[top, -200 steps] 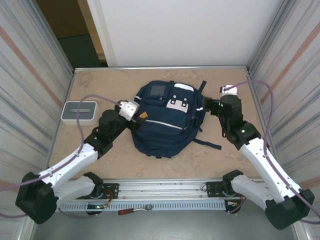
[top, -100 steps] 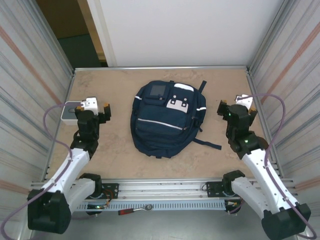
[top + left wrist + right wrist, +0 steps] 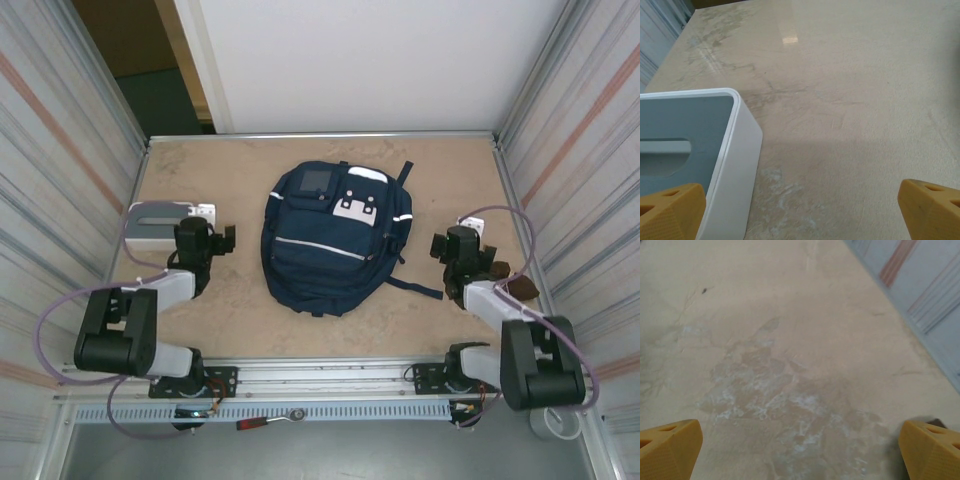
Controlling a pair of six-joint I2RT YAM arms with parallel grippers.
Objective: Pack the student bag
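Note:
The student bag [image 3: 325, 245], a navy backpack with white stripes and a white patch, lies flat in the middle of the table, one strap trailing to its right. My left gripper [image 3: 203, 232] sits low to the bag's left, a hand's width from it, next to a grey-white box [image 3: 148, 224]. In the left wrist view the left gripper [image 3: 802, 215] is open over bare table, yellow fingertips [image 3: 670, 210] wide apart and the box [image 3: 735, 150] beside the left one. My right gripper [image 3: 466, 250] rests to the bag's right. The right wrist view shows that gripper [image 3: 800, 452] open and holding nothing.
Corrugated metal walls [image 3: 570, 150] close in both sides of the table. A white panel [image 3: 350, 60] stands behind it. Both arms are folded back near their bases on the front rail [image 3: 320, 385]. The tabletop [image 3: 790, 390] under the right gripper is stained and scuffed.
Both arms have drawn back from the bag's sides and folded down toward their bases. The left gripper now sits beside the grey-white box. The bag has not moved.

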